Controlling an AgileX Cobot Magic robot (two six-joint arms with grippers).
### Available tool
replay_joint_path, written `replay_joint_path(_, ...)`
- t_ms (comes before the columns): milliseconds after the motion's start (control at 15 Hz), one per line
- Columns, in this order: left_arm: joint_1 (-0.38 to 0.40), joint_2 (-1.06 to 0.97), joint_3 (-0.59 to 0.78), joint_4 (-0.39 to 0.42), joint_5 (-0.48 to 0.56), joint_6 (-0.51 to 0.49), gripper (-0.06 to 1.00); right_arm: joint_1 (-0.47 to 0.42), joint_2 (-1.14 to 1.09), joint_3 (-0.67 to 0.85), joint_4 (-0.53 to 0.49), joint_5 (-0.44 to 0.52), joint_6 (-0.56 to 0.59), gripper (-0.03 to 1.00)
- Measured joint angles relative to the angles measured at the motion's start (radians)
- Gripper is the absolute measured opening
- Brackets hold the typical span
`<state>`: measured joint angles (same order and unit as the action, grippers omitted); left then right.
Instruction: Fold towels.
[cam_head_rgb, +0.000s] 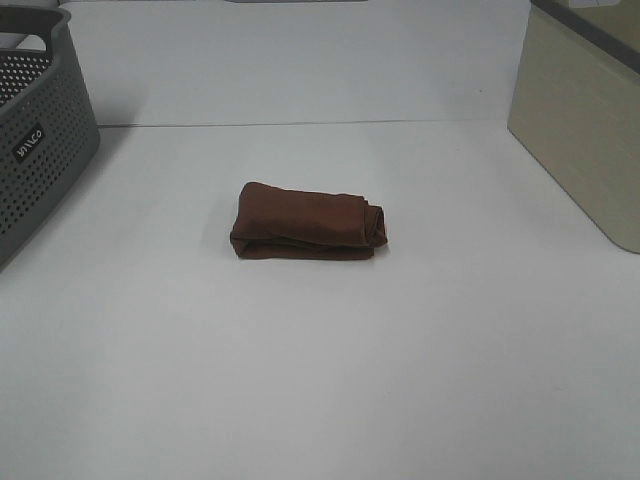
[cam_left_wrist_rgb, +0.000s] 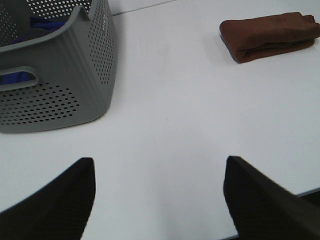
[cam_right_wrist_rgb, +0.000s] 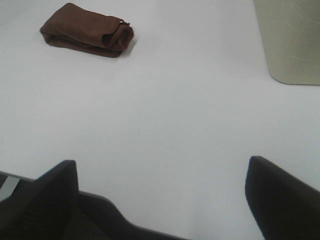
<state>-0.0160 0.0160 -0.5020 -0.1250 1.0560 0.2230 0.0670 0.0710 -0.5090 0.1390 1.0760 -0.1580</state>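
Note:
A dark reddish-brown towel (cam_head_rgb: 308, 221) lies folded into a thick, compact bundle in the middle of the white table, its rolled end toward the right. The left wrist view shows the towel (cam_left_wrist_rgb: 272, 35) well away from my left gripper (cam_left_wrist_rgb: 159, 197), whose two dark fingers stand wide apart over bare table, open and empty. The right wrist view shows the towel (cam_right_wrist_rgb: 87, 31) far from my right gripper (cam_right_wrist_rgb: 162, 197), which is also open with nothing between its fingers. Neither gripper appears in the exterior high view.
A grey perforated basket (cam_head_rgb: 40, 130) stands at the table's left edge; in the left wrist view this basket (cam_left_wrist_rgb: 55, 75) holds something blue. A beige bin (cam_head_rgb: 585, 120) stands at the right, also seen as the beige bin (cam_right_wrist_rgb: 290, 40) in the right wrist view.

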Motion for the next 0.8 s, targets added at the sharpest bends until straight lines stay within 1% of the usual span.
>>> replay_joint_path(133, 0.002, -0.02, 0.0, 0.0, 0.0, 0.001, 0.69, -0.044, 0.0, 0.0, 0.002, -0.001, 0.0, 0.85)
replay_joint_path(800, 0.002, -0.02, 0.0, 0.0, 0.0, 0.001, 0.69, -0.048, -0.077, 0.002, 0.007, -0.001, 0.001, 0.85)
